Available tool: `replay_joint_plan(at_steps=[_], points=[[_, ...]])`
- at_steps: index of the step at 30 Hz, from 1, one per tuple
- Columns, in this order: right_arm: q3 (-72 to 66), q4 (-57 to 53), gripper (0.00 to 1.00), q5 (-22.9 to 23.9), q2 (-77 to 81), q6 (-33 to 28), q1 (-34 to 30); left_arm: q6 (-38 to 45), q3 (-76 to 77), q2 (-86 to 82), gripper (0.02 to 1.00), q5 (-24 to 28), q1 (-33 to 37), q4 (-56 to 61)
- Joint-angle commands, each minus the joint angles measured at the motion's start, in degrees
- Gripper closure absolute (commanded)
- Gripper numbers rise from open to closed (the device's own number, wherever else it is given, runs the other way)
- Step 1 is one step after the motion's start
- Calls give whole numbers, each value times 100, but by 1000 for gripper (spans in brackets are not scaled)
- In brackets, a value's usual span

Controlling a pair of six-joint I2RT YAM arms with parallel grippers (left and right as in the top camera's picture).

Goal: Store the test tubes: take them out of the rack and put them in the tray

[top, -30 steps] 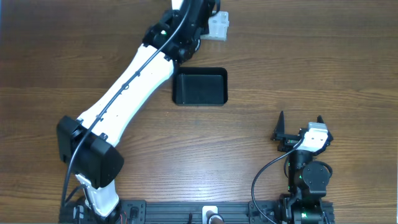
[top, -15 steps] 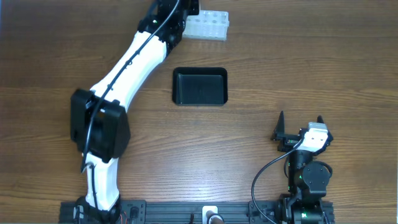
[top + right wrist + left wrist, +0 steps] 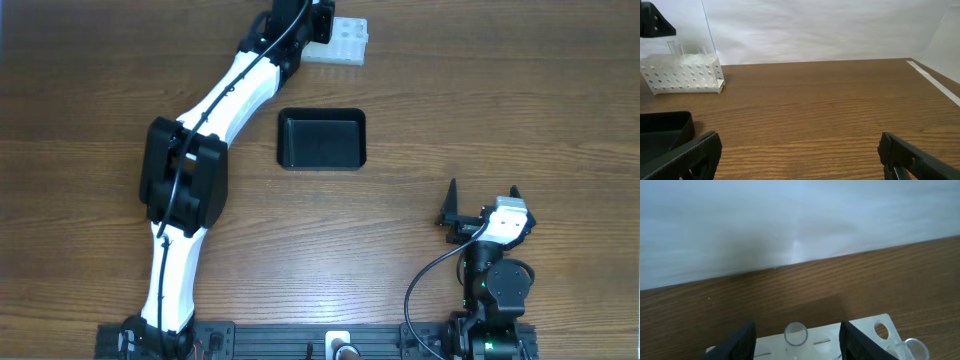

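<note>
The white test tube rack point(image 3: 340, 42) stands at the table's far edge, and the right wrist view shows it point(image 3: 684, 75) with clear tubes sticking up. My left gripper point(image 3: 312, 20) hangs over the rack's left end. In its wrist view the left gripper point(image 3: 798, 329) is open, with the rim of one clear test tube point(image 3: 796, 335) between the fingers, touching neither. A second tube point(image 3: 912, 347) stands further along the rack point(image 3: 875, 330). The black tray point(image 3: 322, 138) lies in front of the rack with nothing in it. My right gripper point(image 3: 483, 203) sits open near its base.
A pale wall point(image 3: 790, 225) rises right behind the rack. Bare wooden table point(image 3: 520, 110) stretches to the right of the tray and between the tray and the right arm. The tray's corner point(image 3: 665, 130) lies near my right gripper's point(image 3: 800, 150) left finger.
The left arm's elbow has swung inward and up. Its gripper slid left off the rack, then came back over the rack's left end. The right arm has not moved.
</note>
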Motion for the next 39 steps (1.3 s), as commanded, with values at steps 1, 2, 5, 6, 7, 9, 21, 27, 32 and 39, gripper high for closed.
replay_joint_plan(at_steps=[1, 2, 5, 6, 7, 9, 21, 27, 32, 39], points=[[-50, 9, 9, 52, -59, -20, -37, 129, 199, 116, 487, 166, 11, 20], [-50, 9, 9, 52, -59, -20, -37, 129, 199, 118, 487, 164, 11, 17], [-48, 9, 9, 52, -59, -20, -37, 129, 199, 142, 487, 160, 11, 17], [-50, 9, 7, 52, -59, -20, -37, 129, 199, 162, 487, 151, 17, 22], [-50, 11, 7, 52, -59, -20, -37, 129, 199, 173, 485, 129, 20, 35], [-50, 9, 9, 52, -59, -20, -37, 127, 201, 214, 483, 118, 33, 87], [-48, 11, 9, 52, -59, -20, -37, 125, 203, 492, 489, 114, 44, 514], [-50, 9, 7, 52, -59, -20, -37, 105, 203, 505, 500, 4, 44, 511], [-50, 11, 9, 52, -59, -20, -37, 105, 203, 507, 511, 4, 44, 457], [-50, 11, 9, 52, -59, -20, -37, 79, 223, 505, 516, -9, 70, 490]])
